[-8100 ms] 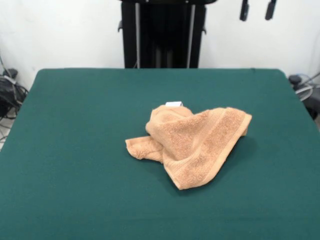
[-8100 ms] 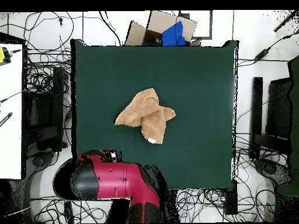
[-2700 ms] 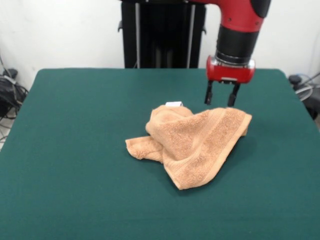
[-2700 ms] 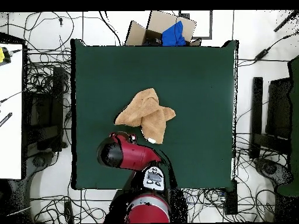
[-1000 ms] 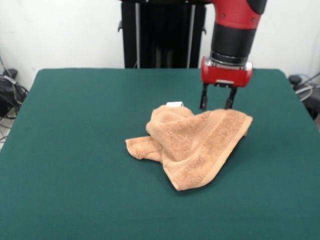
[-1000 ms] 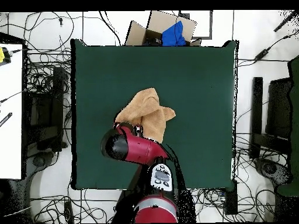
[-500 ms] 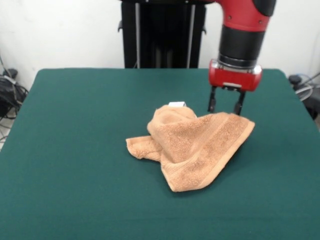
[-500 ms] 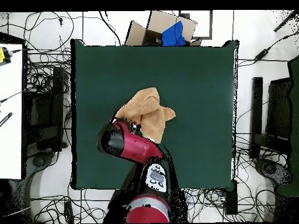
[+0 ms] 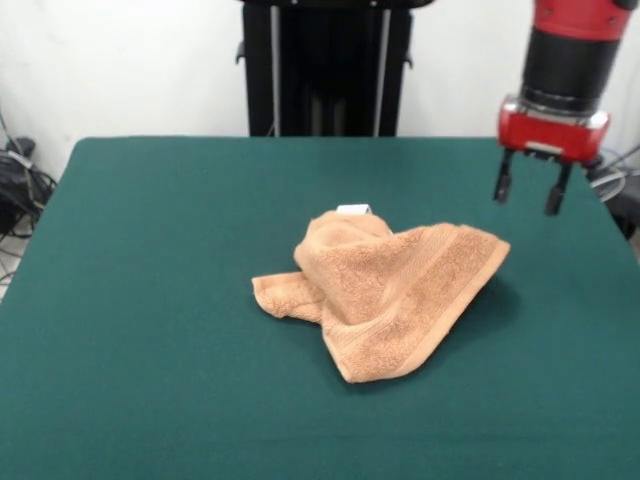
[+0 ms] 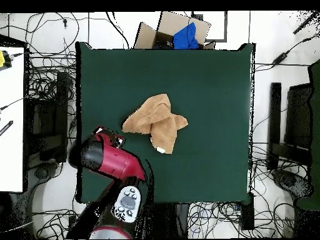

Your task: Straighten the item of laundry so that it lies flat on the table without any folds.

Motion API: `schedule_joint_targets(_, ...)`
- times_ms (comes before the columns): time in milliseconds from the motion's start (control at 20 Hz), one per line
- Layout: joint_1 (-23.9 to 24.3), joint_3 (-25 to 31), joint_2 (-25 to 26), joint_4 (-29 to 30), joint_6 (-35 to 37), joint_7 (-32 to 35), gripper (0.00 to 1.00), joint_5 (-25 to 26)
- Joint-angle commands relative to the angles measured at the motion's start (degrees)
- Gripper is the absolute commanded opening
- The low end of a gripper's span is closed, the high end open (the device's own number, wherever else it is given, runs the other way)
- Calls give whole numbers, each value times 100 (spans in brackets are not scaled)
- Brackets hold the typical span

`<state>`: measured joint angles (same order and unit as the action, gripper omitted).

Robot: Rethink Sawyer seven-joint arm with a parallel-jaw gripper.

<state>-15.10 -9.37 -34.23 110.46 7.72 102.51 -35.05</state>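
**Towel's sitting there crumpled, gripper's hanging off to the side with nothing in it**

Standing here watching the front view, going left to right: the table is mostly bare green cloth on the left. Then the towel is lying bunched up around the middle, one band folded over the top and a corner poking out toward the left, with its little white tag peeking out at the back. So it's nowhere near flat yet.

The gripper is hovering up in the air, off to the right of the towel and not touching it. Its fingers are spread apart and holding nothing. The towel's nearest corner is sitting below and to the left of the fingertips. My guess is it's lining up for a grab.

Nothing is standing in the way. A cardboard box with something blue is sitting off the table's near edge, cables everywhere.
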Motion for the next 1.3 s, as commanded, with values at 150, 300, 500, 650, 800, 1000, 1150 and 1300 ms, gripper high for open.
schedule_joint_targets(150,-566,-454,33,-76,731,2444,100,-745)
schedule_joint_targets(300,-728,-531,66,-139,762,2642,100,-814)
schedule_joint_targets(500,-700,-529,302,-280,622,2809,100,-894)
schedule_joint_targets(650,-420,-346,524,-289,416,2966,100,-1045)
schedule_joint_targets(800,-378,-575,789,-392,375,3097,100,-1124)
schedule_joint_targets(1000,-145,-594,793,-401,462,3104,100,-1208)
schedule_joint_targets(1150,97,-512,639,-262,435,2977,100,-1204)
schedule_joint_targets(1300,299,-424,516,-124,343,2922,100,-1221)
